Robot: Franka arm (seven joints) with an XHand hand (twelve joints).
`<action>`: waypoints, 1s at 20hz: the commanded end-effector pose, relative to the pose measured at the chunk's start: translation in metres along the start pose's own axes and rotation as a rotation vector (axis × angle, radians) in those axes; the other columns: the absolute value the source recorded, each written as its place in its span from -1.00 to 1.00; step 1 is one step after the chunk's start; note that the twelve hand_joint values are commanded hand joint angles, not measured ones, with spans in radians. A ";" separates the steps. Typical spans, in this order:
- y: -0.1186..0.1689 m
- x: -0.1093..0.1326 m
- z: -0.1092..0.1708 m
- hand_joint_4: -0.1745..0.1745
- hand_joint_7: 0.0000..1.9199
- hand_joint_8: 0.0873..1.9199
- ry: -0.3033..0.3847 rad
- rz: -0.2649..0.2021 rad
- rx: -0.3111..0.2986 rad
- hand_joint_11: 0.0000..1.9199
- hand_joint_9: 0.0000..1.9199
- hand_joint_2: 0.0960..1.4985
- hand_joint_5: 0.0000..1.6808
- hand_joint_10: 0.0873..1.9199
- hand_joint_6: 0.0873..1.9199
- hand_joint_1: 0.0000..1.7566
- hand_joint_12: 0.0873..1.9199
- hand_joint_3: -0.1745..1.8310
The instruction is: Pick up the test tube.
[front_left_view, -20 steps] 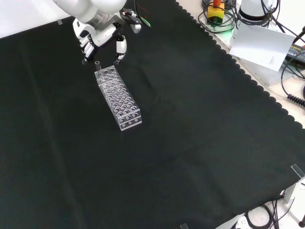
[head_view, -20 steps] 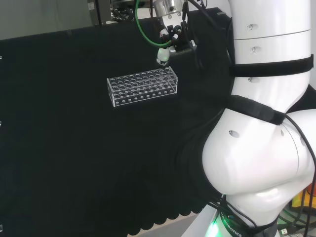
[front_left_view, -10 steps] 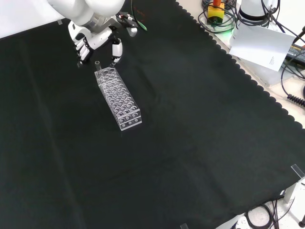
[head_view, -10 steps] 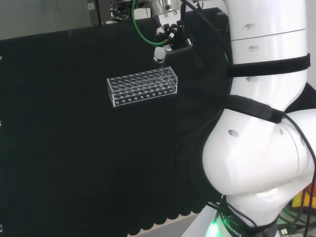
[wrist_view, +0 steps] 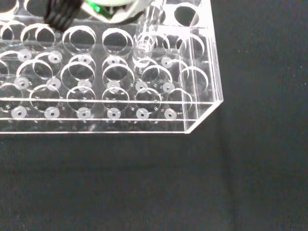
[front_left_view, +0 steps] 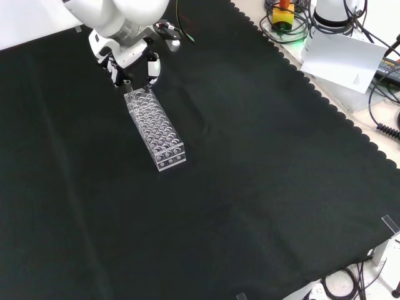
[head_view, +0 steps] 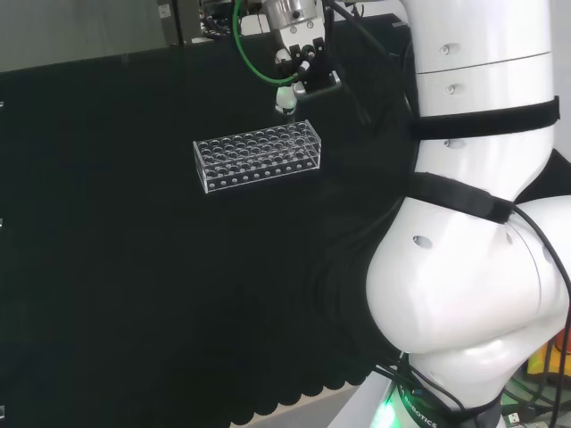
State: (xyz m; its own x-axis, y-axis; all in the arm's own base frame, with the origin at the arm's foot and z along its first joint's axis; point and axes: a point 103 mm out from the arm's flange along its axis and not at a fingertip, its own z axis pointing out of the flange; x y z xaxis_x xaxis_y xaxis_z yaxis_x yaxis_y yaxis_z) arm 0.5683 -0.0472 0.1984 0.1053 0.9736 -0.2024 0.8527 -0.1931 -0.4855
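Note:
A clear plastic rack (head_view: pixel 257 153) (front_left_view: pixel 155 129) (wrist_view: pixel 106 82) with many round holes lies on the black cloth. One clear test tube (front_left_view: pixel 127 84) (wrist_view: pixel 146 34) stands upright in a hole at the rack's far end in the front view. The black and white hand (front_left_view: pixel 129 52) (head_view: pixel 300 69) hangs just above that end. Its fingers (front_left_view: pixel 116 71) are on one side of the tube's top and its thumb (front_left_view: pixel 152 65) on the other, both apart from the glass. A blurred white part of the hand (wrist_view: pixel 111 6) sits right beside the tube.
The arm's white links (head_view: pixel 482 223) take up the right of the head view. Beyond the cloth's scalloped edge at the front view's upper right lie cables (front_left_view: pixel 382 94), a white sheet (front_left_view: pixel 345 57) and a yellow and red device (front_left_view: pixel 282 12).
The hand has shifted over the rack's end, leftward in the head view. Fingers and thumb now stand closer on either side of the tube's top. Rack and tube have not moved.

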 end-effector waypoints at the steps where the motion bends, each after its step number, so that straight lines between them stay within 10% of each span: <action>1: 0.003 0.006 -0.004 -0.98 0.12 -0.13 -0.001 -0.002 -0.069 -0.73 -0.08 -0.18 0.02 -0.33 -0.45 0.15 0.52 -0.12; 9: 0.011 0.012 -0.004 -0.99 0.41 -0.36 0.006 0.030 -0.198 -0.30 0.35 -0.02 0.43 -0.48 -0.43 0.44 0.31 -0.39; 20: 0.012 0.007 -0.011 -1.00 0.31 -0.12 0.072 0.048 -0.295 0.10 0.25 0.30 0.40 -0.42 -0.69 0.61 0.09 -0.83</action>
State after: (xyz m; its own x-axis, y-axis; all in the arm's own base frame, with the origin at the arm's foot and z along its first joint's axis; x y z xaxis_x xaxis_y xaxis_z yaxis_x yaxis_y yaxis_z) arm 0.5856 -0.0386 0.1953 0.1575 0.9714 -0.1779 0.9535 -0.1965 -0.2288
